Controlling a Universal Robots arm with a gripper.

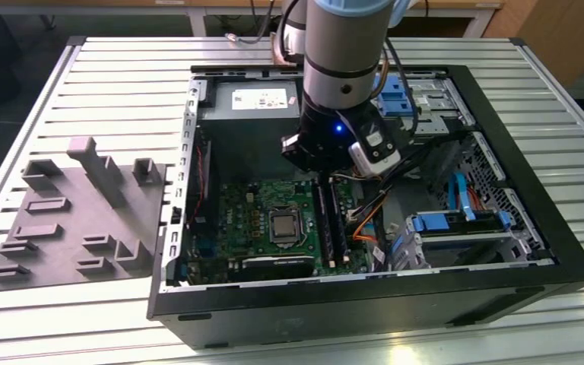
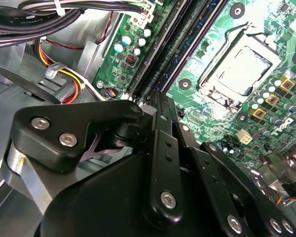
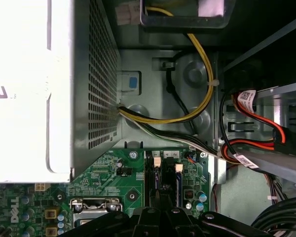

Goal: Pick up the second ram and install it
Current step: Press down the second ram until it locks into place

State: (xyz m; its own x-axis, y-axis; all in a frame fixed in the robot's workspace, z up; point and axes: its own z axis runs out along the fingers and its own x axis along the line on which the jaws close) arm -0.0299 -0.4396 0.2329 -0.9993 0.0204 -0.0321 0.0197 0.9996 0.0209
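Dark and slim, the second ram (image 1: 322, 218) is standing on its edge in the long memory slots (image 2: 173, 47) of the motherboard (image 1: 243, 217), directly under the fingertips and running away from them in a straight line. In the second wrist view two parallel dark strips are lying in these slots, and I cannot tell which of them is the stick and which is only plastic.

The gripper (image 2: 158, 100) is hanging low inside the open computer case (image 1: 535, 228), with its tip just above the far end of the slots. Its fingers (image 2: 164, 148) are lying tight against each other, with no gap between them, and I cannot tell whether they are touching the stick.

To one side of the fingers, the processor socket (image 2: 240, 69) with its metal frame is showing on the green board. To the other side, a bundle of black cables (image 2: 49, 15) and some orange and yellow wires (image 2: 69, 79) are lying against the case floor. Beyond the far end of the slots, the pale power supply box (image 3: 19, 89) is sitting, and yellow and black cables (image 3: 200, 98) are curving out of it.

Well apart from the fingers, outside the case, the grey moulded fixture plate (image 1: 74, 220) is resting on the slatted metal table (image 1: 119, 76).
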